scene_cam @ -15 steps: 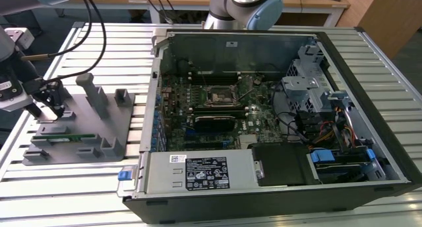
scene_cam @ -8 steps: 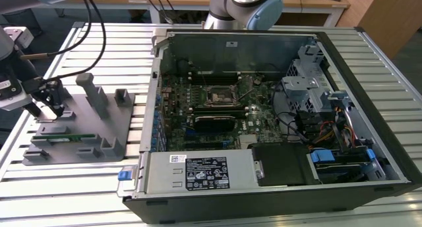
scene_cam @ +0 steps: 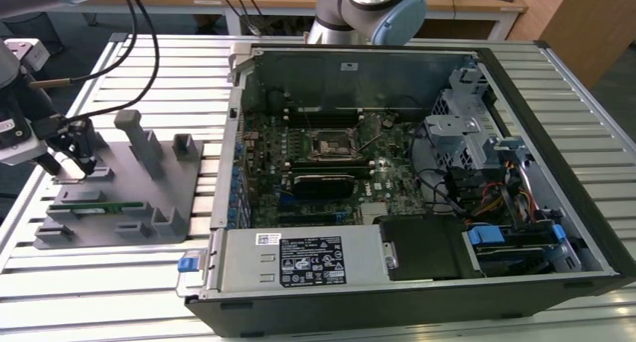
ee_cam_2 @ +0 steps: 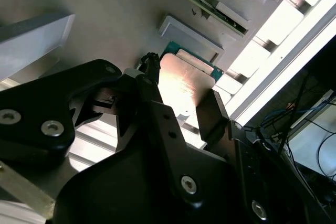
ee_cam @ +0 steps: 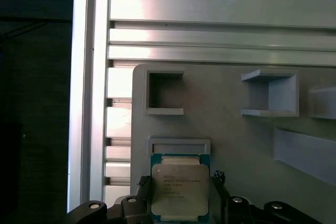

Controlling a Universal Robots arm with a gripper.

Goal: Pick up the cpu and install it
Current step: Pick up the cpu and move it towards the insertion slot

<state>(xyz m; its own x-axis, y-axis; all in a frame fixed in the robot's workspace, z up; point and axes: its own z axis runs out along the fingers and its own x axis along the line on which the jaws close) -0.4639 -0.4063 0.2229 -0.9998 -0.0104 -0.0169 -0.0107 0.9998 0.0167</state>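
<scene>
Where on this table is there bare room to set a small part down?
Bare table slats run between the grey fixture and the edge nearest the exterior camera, and again behind the fixture. Crowded: the fixture corner where the hand is at the cpu, and inside the open computer case.

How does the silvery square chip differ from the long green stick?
The cpu is square with a silver top; the memory stick is long, narrow and green. The cpu sits right at the pincer; the memory stick lies apart from it. The memory stick rests on the grey tray.
</scene>
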